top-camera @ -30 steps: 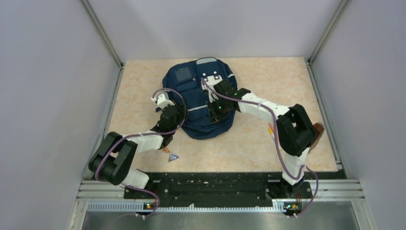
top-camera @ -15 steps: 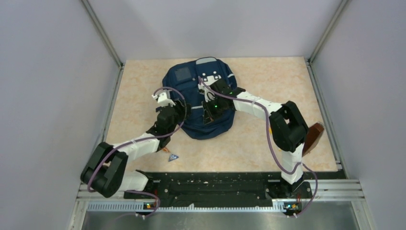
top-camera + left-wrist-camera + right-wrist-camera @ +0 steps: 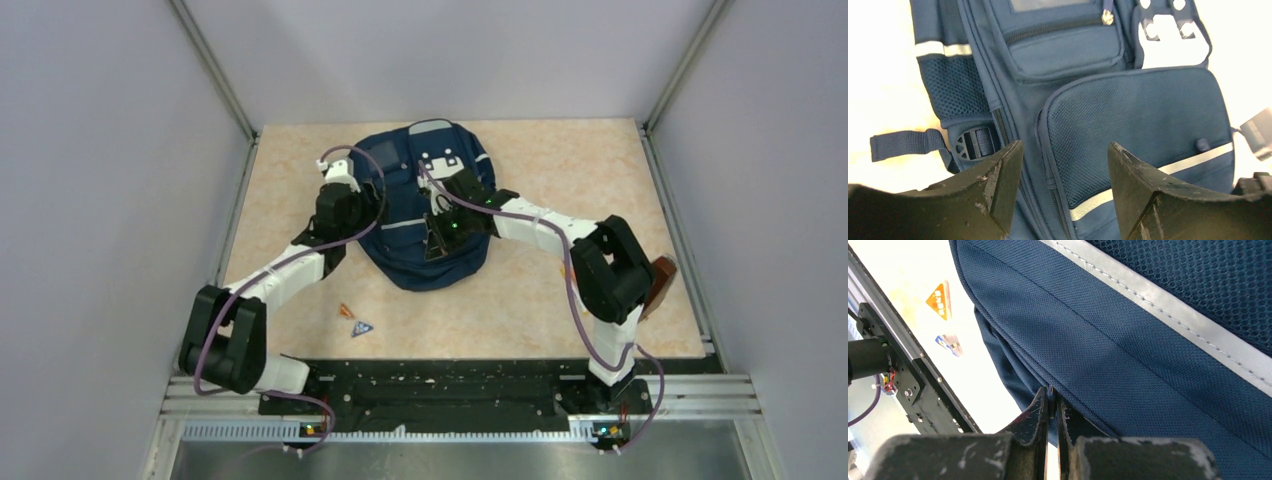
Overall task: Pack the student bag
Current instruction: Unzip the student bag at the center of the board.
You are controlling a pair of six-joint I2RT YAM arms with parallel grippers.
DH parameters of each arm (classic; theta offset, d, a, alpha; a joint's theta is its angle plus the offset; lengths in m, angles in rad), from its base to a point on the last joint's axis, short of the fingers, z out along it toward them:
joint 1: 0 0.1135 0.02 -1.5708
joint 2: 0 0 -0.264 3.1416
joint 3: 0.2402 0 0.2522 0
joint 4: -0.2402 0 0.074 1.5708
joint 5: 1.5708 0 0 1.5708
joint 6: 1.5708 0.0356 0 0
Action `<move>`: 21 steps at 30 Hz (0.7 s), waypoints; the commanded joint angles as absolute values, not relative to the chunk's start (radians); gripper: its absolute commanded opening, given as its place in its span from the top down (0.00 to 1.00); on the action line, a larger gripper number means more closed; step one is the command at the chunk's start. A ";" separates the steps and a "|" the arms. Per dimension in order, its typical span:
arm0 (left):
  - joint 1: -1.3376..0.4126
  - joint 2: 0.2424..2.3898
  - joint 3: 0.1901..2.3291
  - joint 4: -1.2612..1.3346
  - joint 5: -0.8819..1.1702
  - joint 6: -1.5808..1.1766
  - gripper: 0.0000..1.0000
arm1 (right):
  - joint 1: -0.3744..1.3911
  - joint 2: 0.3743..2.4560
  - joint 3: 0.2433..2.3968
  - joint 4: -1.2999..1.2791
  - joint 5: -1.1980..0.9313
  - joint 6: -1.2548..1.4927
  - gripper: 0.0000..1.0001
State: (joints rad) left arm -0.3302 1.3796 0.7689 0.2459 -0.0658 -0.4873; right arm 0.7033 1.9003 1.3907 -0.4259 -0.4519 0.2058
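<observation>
Navy fabric student bag [image 3: 400,255] is being supported flat by the table [image 3: 560,300], centred near its far edge. Left gripper [image 3: 1064,150] is being held spread above the pockets. Right gripper [image 3: 1053,396] is being pressed together, pinching the bag's lower seam.

**Top external view:** fixed high above and behind the robot, looking down and forward from far enough to take in the whole desk [image 3: 560,170] and the entire student bag [image 3: 410,260]. **Left wrist view:** looks out between the fingers of the left tool [image 3: 1064,150], close above the bag's front pockets and pale stripes, a part the top view also covers. **Right wrist view:** looks along the right tool [image 3: 1052,400], almost against the bag's near lower edge and facing back towards the base rail [image 3: 923,390]; it shares with the top view the orange triangle [image 3: 938,301] on the desk
</observation>
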 commanded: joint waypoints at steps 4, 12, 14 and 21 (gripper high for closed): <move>-0.325 1.471 0.850 0.153 -0.005 -0.440 0.33 | 0.724 1.833 1.379 -0.444 -0.465 0.224 1.00; -0.322 1.532 0.847 0.152 0.112 -0.494 0.82 | 0.735 1.831 1.387 -0.451 -0.455 0.246 1.00; -0.322 1.522 0.809 0.230 0.154 -0.540 1.00 | 0.756 1.834 1.392 -0.444 -0.445 0.259 1.00; -0.330 1.454 0.691 0.417 0.142 -0.695 1.00 | 0.830 1.887 1.422 -0.372 -0.409 0.332 1.00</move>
State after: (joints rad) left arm -0.3084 1.5162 0.7536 0.2718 0.0666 -0.5827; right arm 0.7551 1.8858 1.3872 -0.4313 -0.3817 0.2771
